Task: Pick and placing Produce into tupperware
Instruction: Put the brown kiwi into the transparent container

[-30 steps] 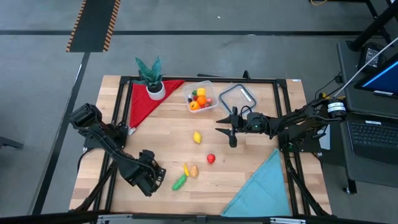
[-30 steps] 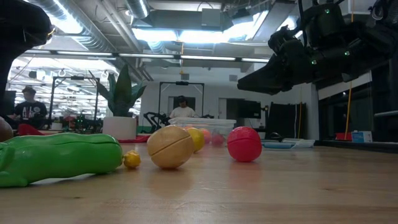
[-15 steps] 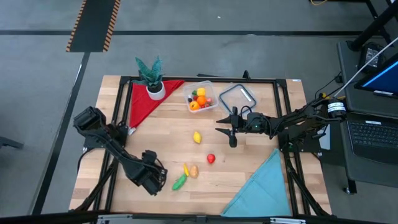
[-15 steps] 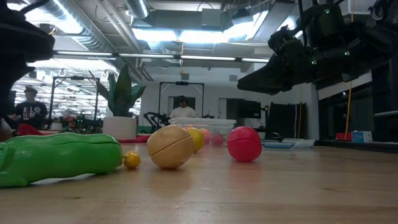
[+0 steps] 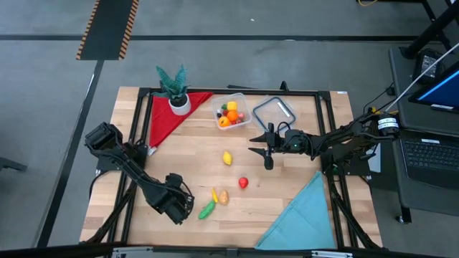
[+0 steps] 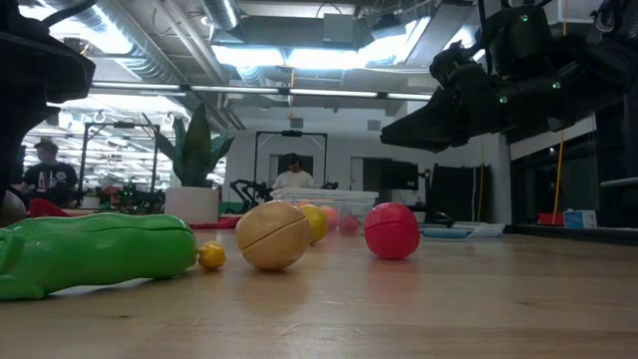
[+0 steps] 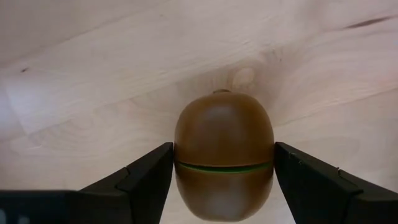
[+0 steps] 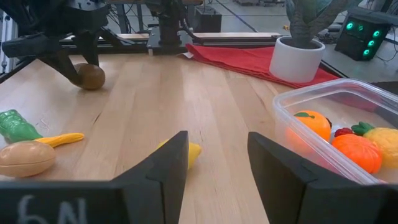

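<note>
My left gripper (image 5: 179, 204) is near the table's near-left corner, shut on a brown, kiwi-like fruit (image 7: 224, 162); the gripper hides it in the high view. Loose produce lies on the wood to its right: a green piece (image 5: 206, 209), a thin yellow piece (image 5: 214, 194), a tan one (image 5: 224, 197), a red ball (image 5: 243, 183) and a yellow lemon (image 5: 227, 158). The clear tupperware (image 5: 241, 104) stands at the far middle and holds several orange, yellow, red and green pieces. My right gripper (image 5: 254, 150) hangs open above the table, right of the lemon. My left gripper pinches the brown fruit between its two fingers, one finger (image 7: 149, 171) on each of the fruit's opposite sides (image 7: 183, 155), at its widest girth. It comes slanting down from the table's left. The fruit (image 8: 91, 76) sits on the wood.
A flat clear lid (image 5: 274, 111) lies right of the tupperware. A potted plant (image 5: 174, 89) stands on a red cloth (image 5: 166, 118) at the far left. A blue cloth (image 5: 301, 215) covers the near-right corner. People show in the room behind the table.
My left arm has shifted a little downward. The produce on the table has stayed where it was.
</note>
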